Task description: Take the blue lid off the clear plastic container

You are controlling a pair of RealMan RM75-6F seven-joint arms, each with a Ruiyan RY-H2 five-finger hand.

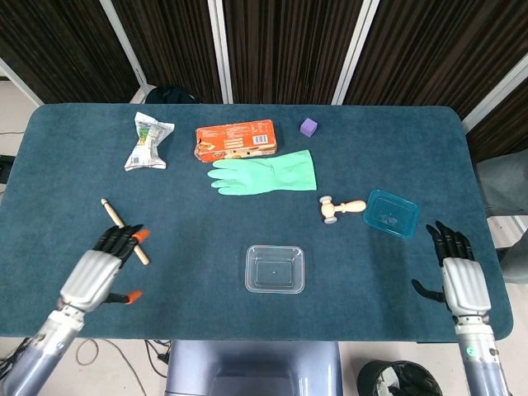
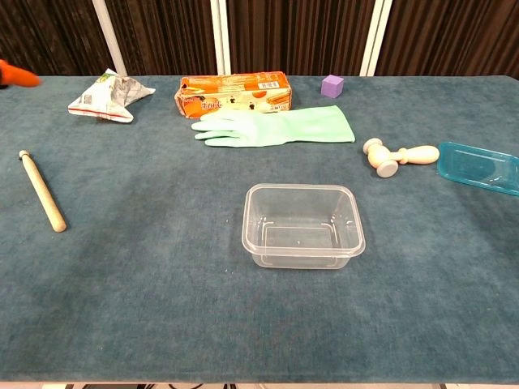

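Note:
The clear plastic container (image 1: 275, 268) (image 2: 303, 224) stands uncovered near the table's front middle. The blue lid (image 1: 392, 214) (image 2: 478, 167) lies flat on the cloth at the right, beside the small wooden mallet (image 1: 340, 208) (image 2: 397, 156). My right hand (image 1: 462, 277) hovers near the front right edge, below the lid and apart from it, fingers spread and empty. My left hand (image 1: 97, 272) is at the front left with fingers apart, holding nothing. In the chest view only an orange fingertip (image 2: 15, 74) of the left hand shows at the left edge.
A wooden stick (image 1: 124, 229) lies just beyond my left hand. Further back lie a green rubber glove (image 1: 266, 173), an orange box (image 1: 235, 140), a crumpled wrapper (image 1: 148, 140) and a purple cube (image 1: 308, 126).

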